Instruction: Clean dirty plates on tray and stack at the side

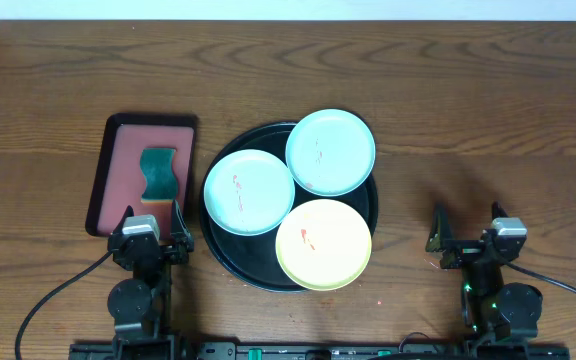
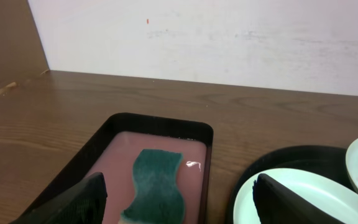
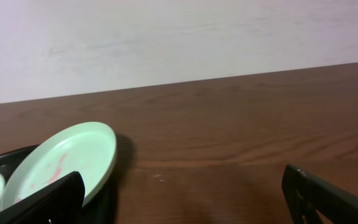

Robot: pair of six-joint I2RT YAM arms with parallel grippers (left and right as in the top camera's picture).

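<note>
A round black tray sits mid-table holding three plates. A mint-green plate with a red smear lies at the left. A second mint-green plate rests tilted on the back right rim. A pale yellow plate with a red smear lies at the front. My left gripper is open and empty, near the front edge left of the black tray. My right gripper is open and empty to the right of the black tray. The right wrist view shows the tilted mint plate and bare wood.
A rectangular red tray with a green sponge stands left of the black tray, straight ahead of my left gripper; the sponge shows in the left wrist view. Brown wood tabletop stretches to the right. A wall runs along the back.
</note>
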